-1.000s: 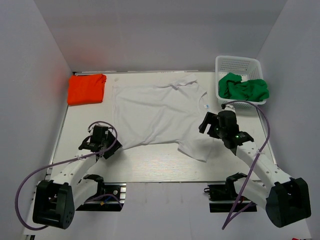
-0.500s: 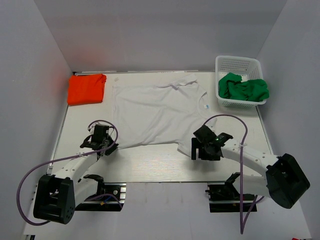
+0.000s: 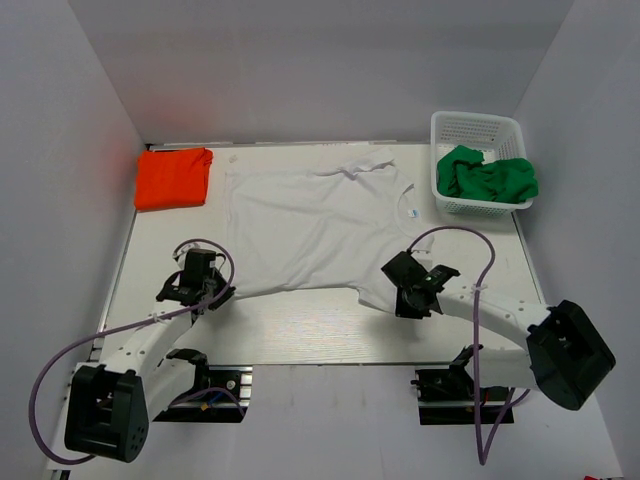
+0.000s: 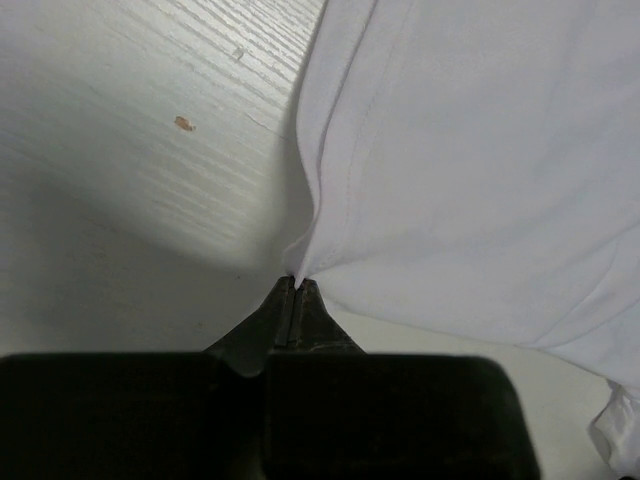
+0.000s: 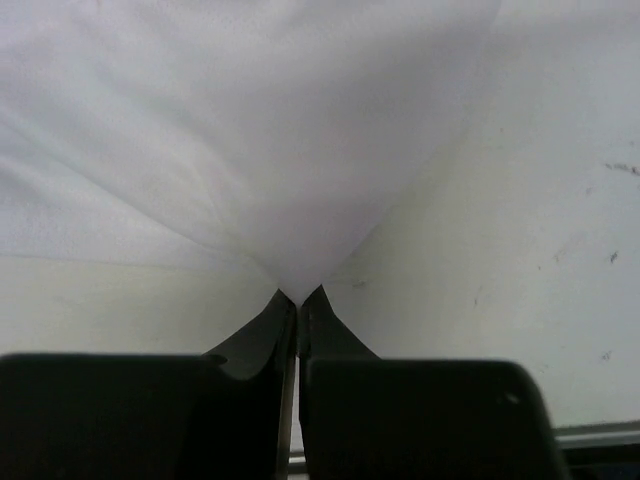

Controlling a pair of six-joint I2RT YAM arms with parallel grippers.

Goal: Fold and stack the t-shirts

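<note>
Bare table [image 3: 300,325] is left open along the near edge. The middle is covered by the white t-shirt [image 3: 310,225]; the far corners are taken — left by the folded orange t-shirt [image 3: 173,178], right by the mesh basket [image 3: 476,128] — and both sides are closed by walls [image 3: 60,150].

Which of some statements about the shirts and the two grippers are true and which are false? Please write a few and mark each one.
1. The left gripper is shut on the white t-shirt. True.
2. The right gripper hangs open. False: it is shut on the white t-shirt's near edge.
3. The orange t-shirt lies folded at the far left of the table. True.
4. The green t-shirt lies spread out flat. False: it sits bunched in the basket.
</note>
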